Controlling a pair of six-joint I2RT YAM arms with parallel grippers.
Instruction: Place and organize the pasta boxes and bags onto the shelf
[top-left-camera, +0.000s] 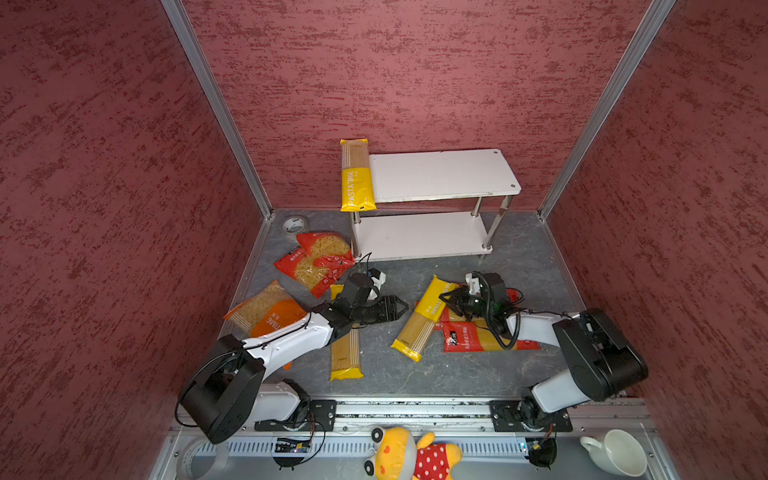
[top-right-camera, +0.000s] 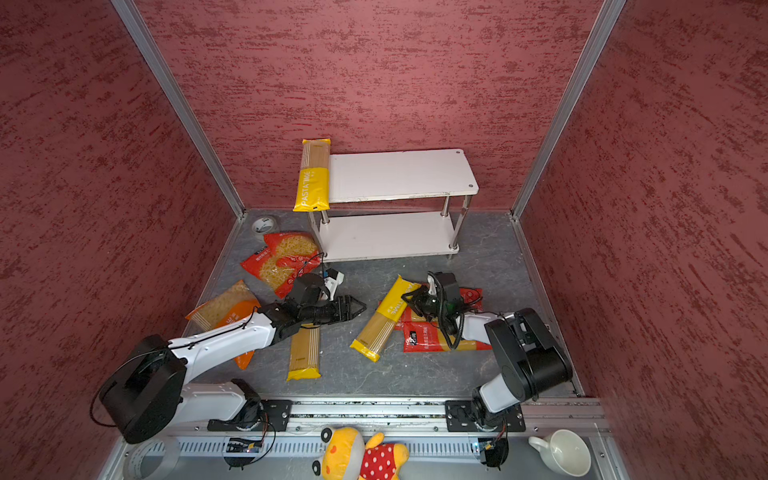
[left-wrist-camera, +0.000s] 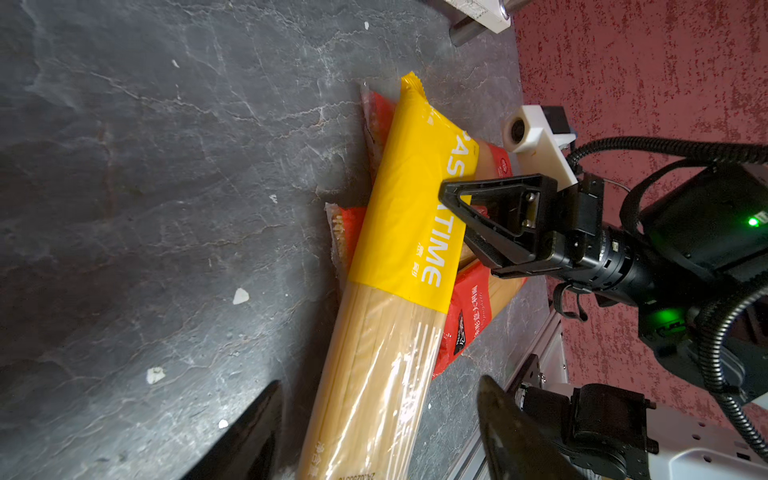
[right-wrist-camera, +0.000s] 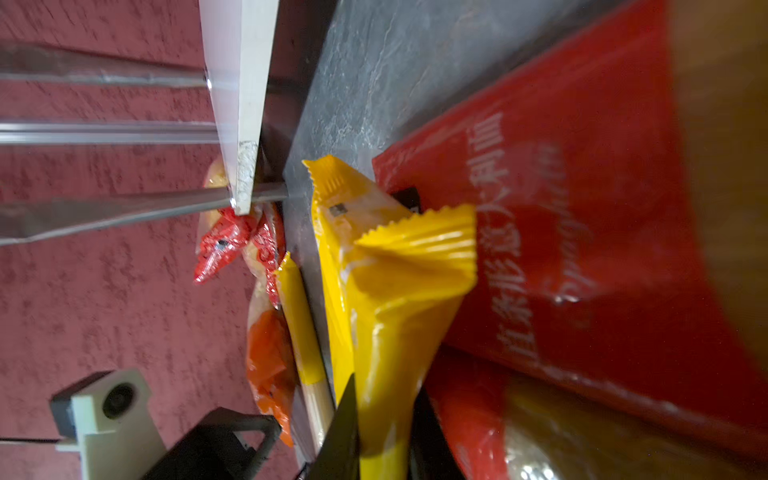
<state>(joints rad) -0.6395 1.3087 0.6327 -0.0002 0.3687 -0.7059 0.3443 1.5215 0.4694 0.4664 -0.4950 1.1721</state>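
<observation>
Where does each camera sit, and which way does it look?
Top views: overhead, looking down at the shelf; left arm and right arm show.
Left wrist: on the left arm, facing the yellow spaghetti pack; left gripper open.
Right wrist: on the right arm, facing the shelf; right gripper pinches that pack.
Wrist views share that pack.
</observation>
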